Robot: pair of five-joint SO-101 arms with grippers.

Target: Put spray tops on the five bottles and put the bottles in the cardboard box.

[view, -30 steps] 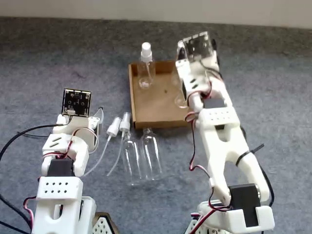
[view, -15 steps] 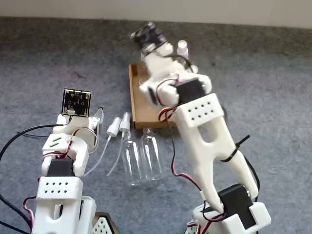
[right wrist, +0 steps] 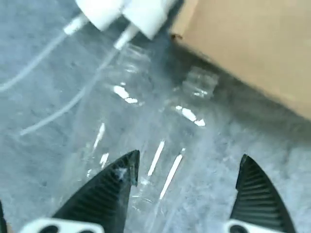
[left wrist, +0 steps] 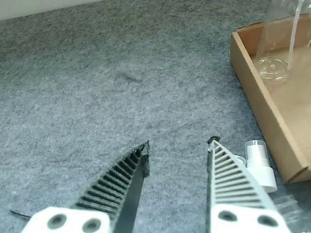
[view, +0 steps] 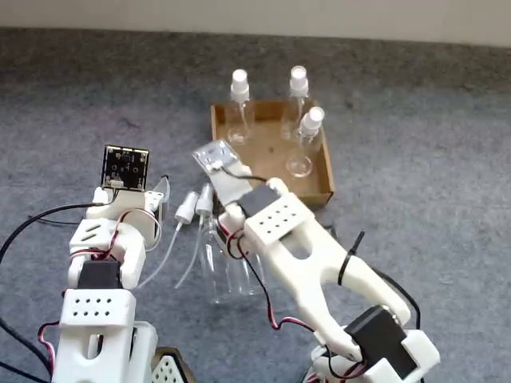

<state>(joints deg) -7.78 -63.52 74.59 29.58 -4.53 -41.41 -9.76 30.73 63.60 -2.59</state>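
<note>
- High view: two uncapped bottles (view: 212, 263) lay before the cardboard box (view: 267, 159), the right arm (view: 303, 255) nearer.
- Left wrist view: the left gripper (left wrist: 177, 144) gaped beside a spray top (left wrist: 260, 162).
- Right wrist view: the right gripper (right wrist: 187, 165) stood wide open astride one bottle (right wrist: 180, 136), neck pointing boxward.

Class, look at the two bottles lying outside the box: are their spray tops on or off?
Off. Both bottles lie capless on the carpet; two spray tops lie loose beside their necks.

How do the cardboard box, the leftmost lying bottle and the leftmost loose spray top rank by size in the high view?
1. cardboard box, clearly the largest
2. lying bottle
3. spray top, the smallest
</note>
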